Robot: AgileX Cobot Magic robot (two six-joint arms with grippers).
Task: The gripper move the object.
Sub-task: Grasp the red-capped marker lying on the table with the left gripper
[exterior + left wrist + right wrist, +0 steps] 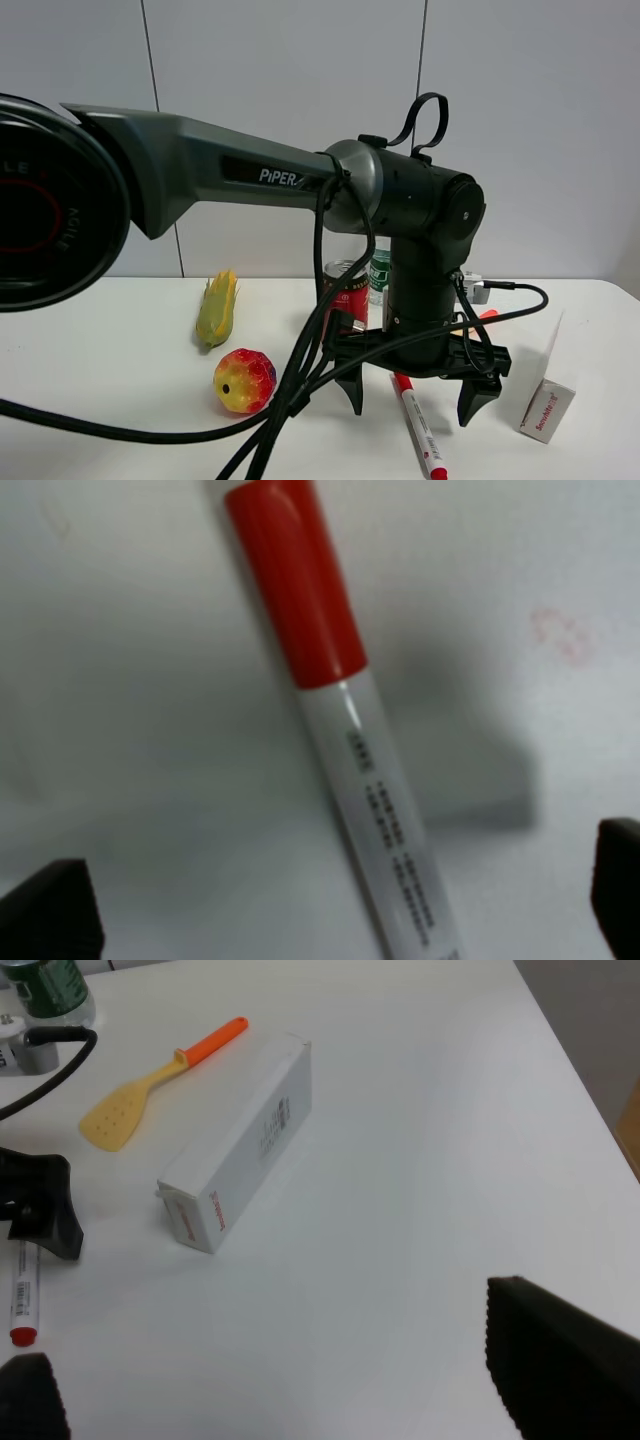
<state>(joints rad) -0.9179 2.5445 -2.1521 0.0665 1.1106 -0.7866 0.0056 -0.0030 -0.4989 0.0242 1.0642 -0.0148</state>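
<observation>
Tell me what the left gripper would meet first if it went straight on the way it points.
The red-capped marker pen, lying on the table between the open jaws of the left gripper. How high above it the jaws hang is unclear.

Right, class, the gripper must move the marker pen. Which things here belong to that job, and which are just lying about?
Job: left gripper, marker pen.
Lying about: toy corn, red-and-yellow ball, red can, green container, white box, yellow spatula.

Pen (420,430) lies flat on the table (120,360); white labelled barrel, red cap, red end; black gripper (412,400) straddles its capped end, jaws wide apart, clear of it.
</observation>
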